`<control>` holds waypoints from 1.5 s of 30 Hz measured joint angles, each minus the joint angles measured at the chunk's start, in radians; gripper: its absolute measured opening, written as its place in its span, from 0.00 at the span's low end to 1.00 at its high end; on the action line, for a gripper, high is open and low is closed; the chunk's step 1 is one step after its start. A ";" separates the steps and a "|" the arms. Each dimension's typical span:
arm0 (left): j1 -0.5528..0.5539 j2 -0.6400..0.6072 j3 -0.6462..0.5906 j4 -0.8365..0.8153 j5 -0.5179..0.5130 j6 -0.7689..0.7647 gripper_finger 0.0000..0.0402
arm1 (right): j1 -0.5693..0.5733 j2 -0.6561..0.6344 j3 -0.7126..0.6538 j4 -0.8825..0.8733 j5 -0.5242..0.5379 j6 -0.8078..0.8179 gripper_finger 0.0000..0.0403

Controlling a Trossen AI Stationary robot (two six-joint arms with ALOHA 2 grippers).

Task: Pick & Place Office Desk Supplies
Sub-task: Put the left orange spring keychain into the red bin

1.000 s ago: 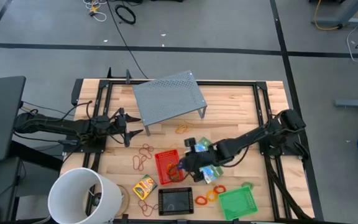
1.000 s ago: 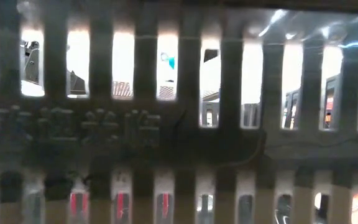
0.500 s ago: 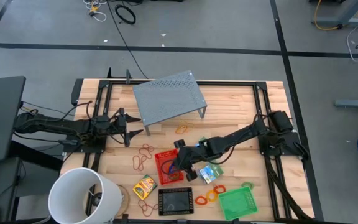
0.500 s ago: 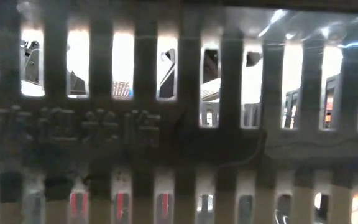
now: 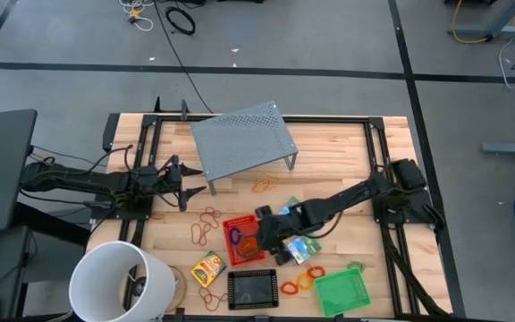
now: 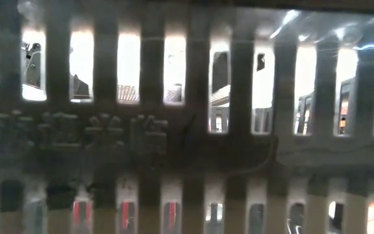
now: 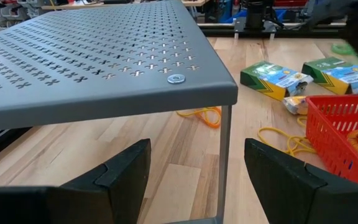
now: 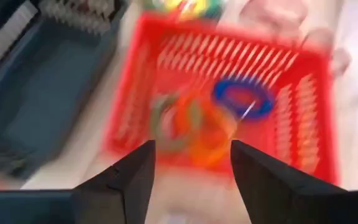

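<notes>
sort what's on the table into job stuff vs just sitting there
Job: red tray with rings, black tray, green tray, crayon box, rubber bands, teal packets.
Lying about: grey riser, white bucket.

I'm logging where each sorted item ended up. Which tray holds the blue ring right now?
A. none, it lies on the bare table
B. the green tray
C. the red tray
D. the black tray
C: the blue ring lies inside the red tray beside other coloured rings, with the right end effector open above it; the high view agrees.
</notes>
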 joint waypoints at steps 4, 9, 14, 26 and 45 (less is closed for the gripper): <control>0.000 0.000 0.000 -0.005 0.000 0.000 0.65 | 0.049 -0.058 0.011 -0.122 0.002 0.125 0.53; 0.000 0.000 0.000 -0.005 0.000 -0.005 0.65 | 0.120 -0.083 0.012 -0.180 -0.016 0.276 0.50; 0.000 0.000 0.000 -0.004 0.000 -0.006 0.65 | 0.177 -0.081 0.012 -0.225 -0.036 0.414 0.50; 0.000 0.000 0.000 0.003 0.000 -0.004 0.65 | 0.217 -0.008 0.012 -0.181 -0.075 0.480 0.49; 0.000 0.000 0.000 -0.009 0.002 -0.054 0.65 | 0.265 0.146 0.014 -0.115 -0.083 0.484 0.49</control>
